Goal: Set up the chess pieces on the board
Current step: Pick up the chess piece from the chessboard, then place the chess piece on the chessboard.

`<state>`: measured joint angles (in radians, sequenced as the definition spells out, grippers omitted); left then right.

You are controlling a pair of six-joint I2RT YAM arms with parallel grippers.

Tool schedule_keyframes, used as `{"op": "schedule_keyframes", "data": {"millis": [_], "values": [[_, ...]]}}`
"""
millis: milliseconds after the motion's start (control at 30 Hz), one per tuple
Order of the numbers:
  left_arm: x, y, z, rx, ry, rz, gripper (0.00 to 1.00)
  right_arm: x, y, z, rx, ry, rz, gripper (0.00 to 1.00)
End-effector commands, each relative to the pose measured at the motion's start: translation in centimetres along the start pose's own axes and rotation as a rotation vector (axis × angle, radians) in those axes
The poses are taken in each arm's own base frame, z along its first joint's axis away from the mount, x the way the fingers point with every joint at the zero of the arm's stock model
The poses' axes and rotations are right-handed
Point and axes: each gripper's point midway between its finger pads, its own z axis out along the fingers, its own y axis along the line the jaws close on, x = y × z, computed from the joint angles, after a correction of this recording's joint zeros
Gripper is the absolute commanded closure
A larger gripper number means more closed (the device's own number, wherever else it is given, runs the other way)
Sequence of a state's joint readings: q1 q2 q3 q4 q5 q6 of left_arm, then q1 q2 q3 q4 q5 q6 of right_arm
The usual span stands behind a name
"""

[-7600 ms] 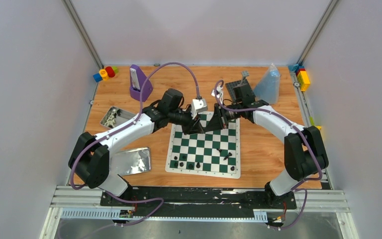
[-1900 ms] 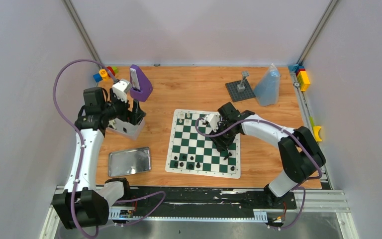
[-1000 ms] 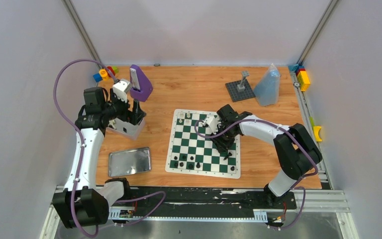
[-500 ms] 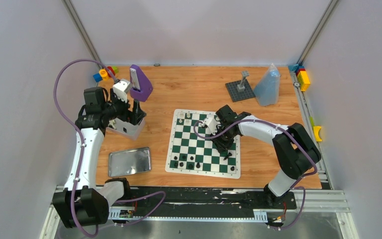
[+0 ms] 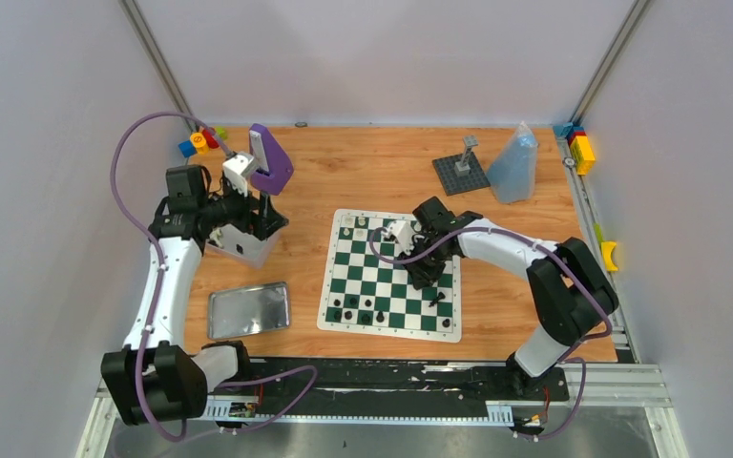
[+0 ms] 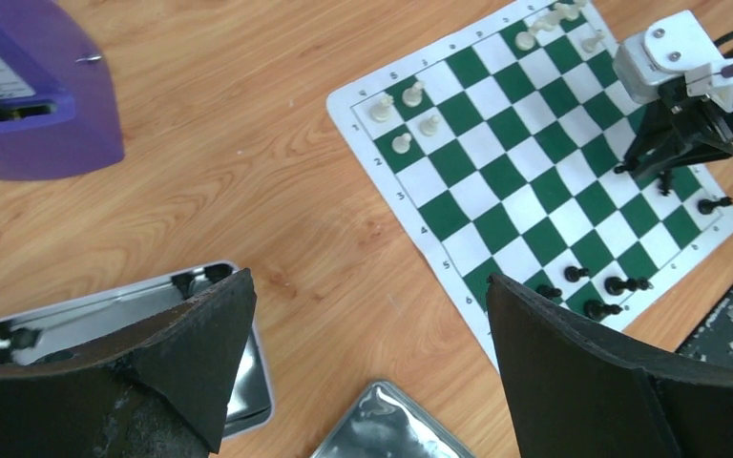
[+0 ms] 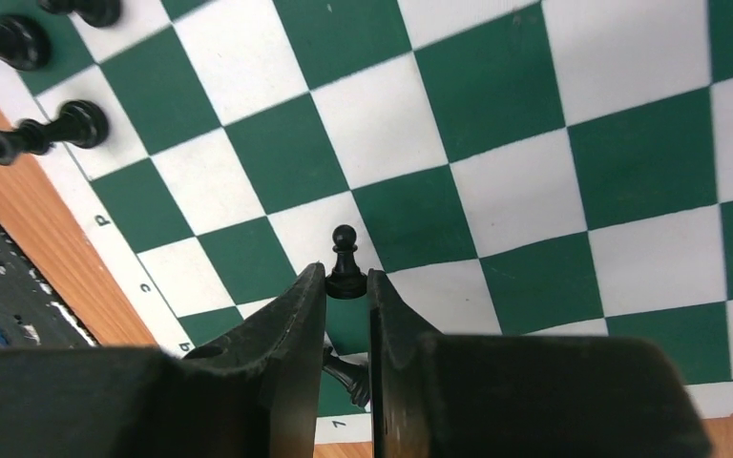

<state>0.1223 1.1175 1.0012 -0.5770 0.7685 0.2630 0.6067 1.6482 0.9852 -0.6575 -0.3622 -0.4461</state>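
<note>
The right gripper (image 7: pixel 345 279) is down over the right half of the board (image 5: pixel 325 315), its two fingers (image 7: pixel 301 324) closed in on a small black pawn (image 7: pixel 345 250) that lies on its side, its head pointing away from the fingers, pinched at its base. Just behind that pawn, toward the wrist, another black piece (image 7: pixel 348 374) lies on its side. More black pieces (image 5: pixel 363 310) sit along the near edge of the board, all upright, and a few white pieces (image 6: pixel 406 114) stand at the far left corner. The left gripper (image 6: pixel 367 286) is off to the left of the board, jaws spread wide with nothing between them, above an open tin (image 6: pixel 105 305) with a few dark pieces inside. The tin's shiny lid (image 5: pixel 248 310) lies flat on the wooden surface (image 5: pixel 382 172) nearer the arm bases.
</note>
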Motion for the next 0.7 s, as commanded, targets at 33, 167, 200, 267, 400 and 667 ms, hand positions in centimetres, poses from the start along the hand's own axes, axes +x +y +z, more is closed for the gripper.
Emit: {"op": "schedule_keyframes", "data": {"millis": [33,167,200,267,400,667], "values": [[-1.5,-3.5,1.6,0.196,-0.046,0.025,0.05,-6.1,1.6,-3.9,-0.05,-0.216,-0.087,0.96],[-1.6,-7.4,3.7,0.341,-0.002,0.033,0.06,-9.2,3.0,-6.6,-0.085,-0.342,-0.144,0.96],[-1.8,-8.7,4.3,0.393,0.011,0.026,0.06,-9.9,3.3,-7.3,-0.087,-0.373,-0.161,0.96],[-2.0,-10.5,5.2,0.471,0.032,0.008,0.07,-10.9,3.7,-8.5,-0.087,-0.423,-0.19,0.97],[-2.5,-13.7,6.8,0.609,0.097,-0.04,0.11,-12.5,4.3,-10.7,-0.077,-0.498,-0.222,0.96],[-3.4,-17.7,9.5,0.784,0.213,-0.18,0.25,-15.0,4.5,-13.7,-0.039,-0.597,-0.233,0.97]]}}
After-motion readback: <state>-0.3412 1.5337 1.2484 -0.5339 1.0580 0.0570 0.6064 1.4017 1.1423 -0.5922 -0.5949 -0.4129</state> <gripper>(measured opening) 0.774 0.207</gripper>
